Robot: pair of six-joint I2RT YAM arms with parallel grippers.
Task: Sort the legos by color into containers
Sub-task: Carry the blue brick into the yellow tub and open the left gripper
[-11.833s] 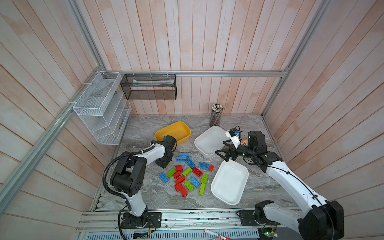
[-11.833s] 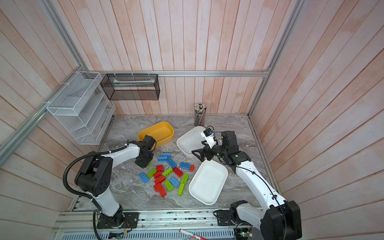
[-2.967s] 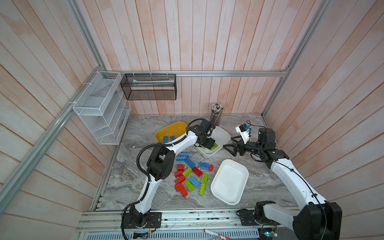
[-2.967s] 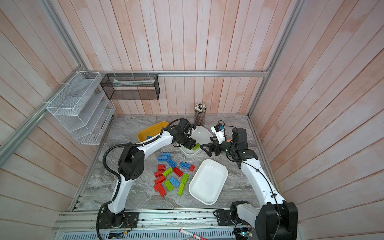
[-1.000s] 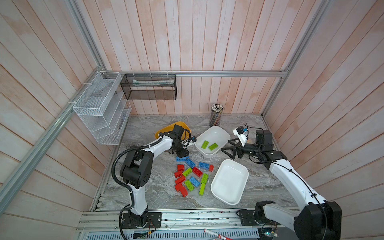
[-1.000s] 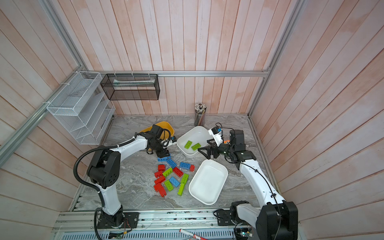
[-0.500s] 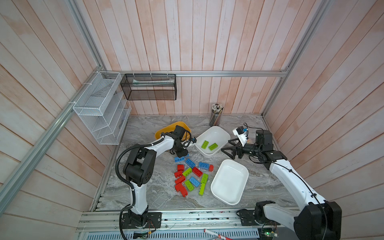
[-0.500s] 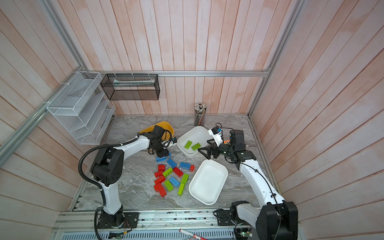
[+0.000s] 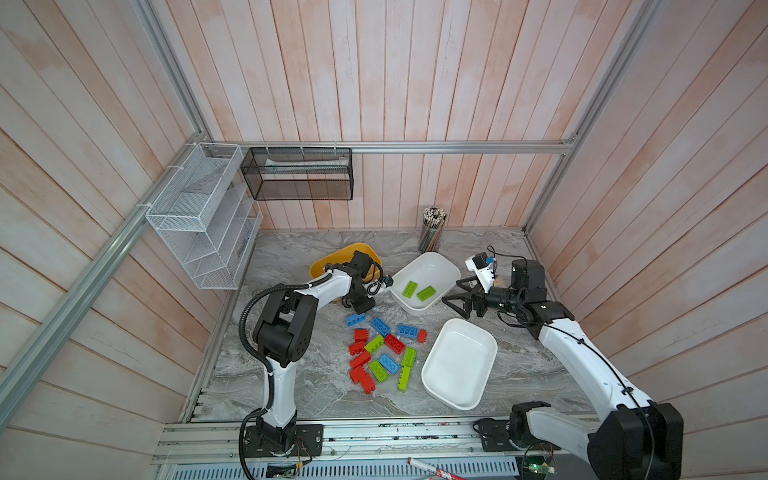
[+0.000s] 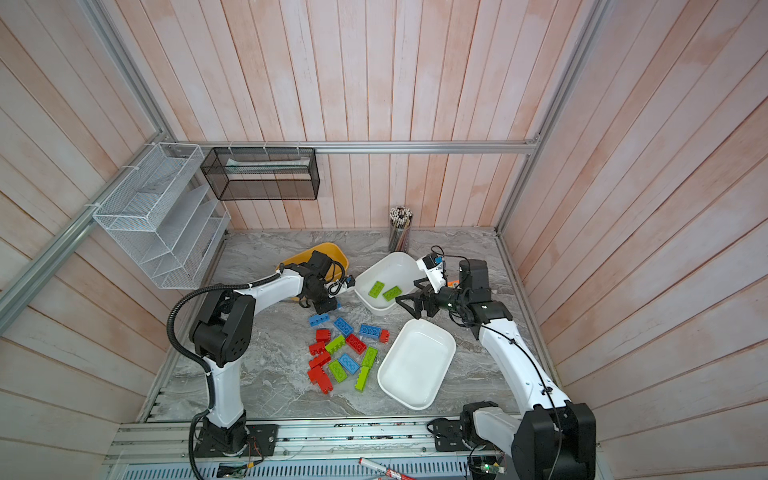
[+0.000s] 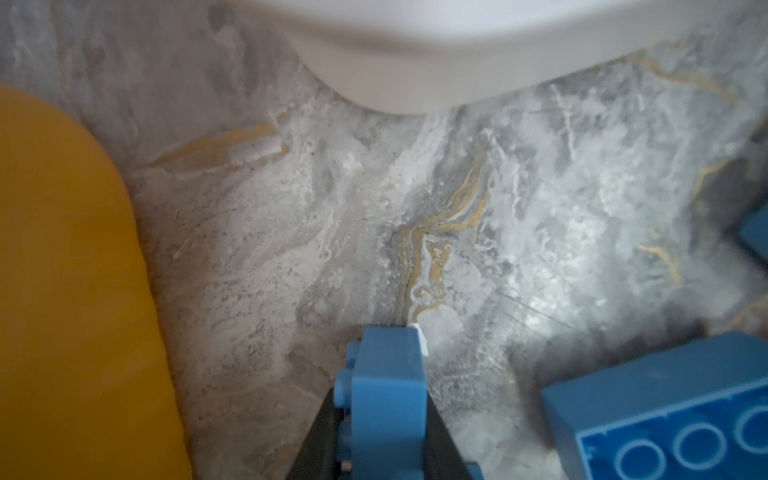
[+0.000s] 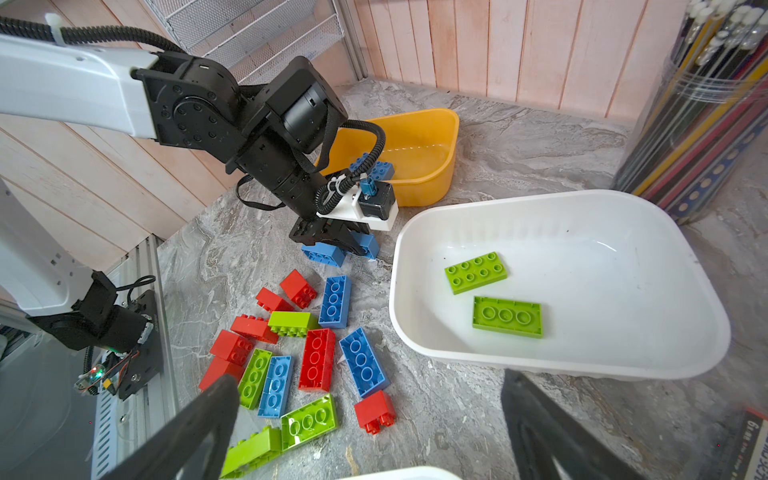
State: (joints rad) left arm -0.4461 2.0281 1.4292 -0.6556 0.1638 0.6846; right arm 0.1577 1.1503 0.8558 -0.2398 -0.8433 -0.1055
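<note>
In both top views the loose legos (image 9: 395,343), red, blue and lime green, lie scattered on the marble tabletop (image 9: 291,374) between the two arms. Behind them sit the yellow tub (image 9: 332,258) and the far white tub (image 9: 442,266), which holds two green bricks (image 9: 410,289). The near white tub (image 9: 459,365) lies just right of the pile. The left pincer (image 9: 363,305) points down at the pile's back edge, between the yellow tub and the far white tub; from above its jaws are hidden under the wrist. The right pincer (image 9: 457,307) hangs between the two white tubs, spread wide and gripping nothing. A pencil cup (image 9: 432,230) stands by the back wall.

In the left wrist view the left pincer's fingers (image 11: 316,436) are clamped tight on a blue brick (image 11: 388,395), held on edge low over the tabletop; I cannot tell whether it touches the surface. A second blue brick (image 11: 665,419) lies close beside it. The walls of the yellow tub and the far white tub are both near.

In the right wrist view the right pincer's fingers stand far apart, with only tabletop and legos between them. Ahead, the left pincer grips its brick beside the far white tub's corner. More blue bricks (image 12: 376,166) rest inside the yellow tub.
</note>
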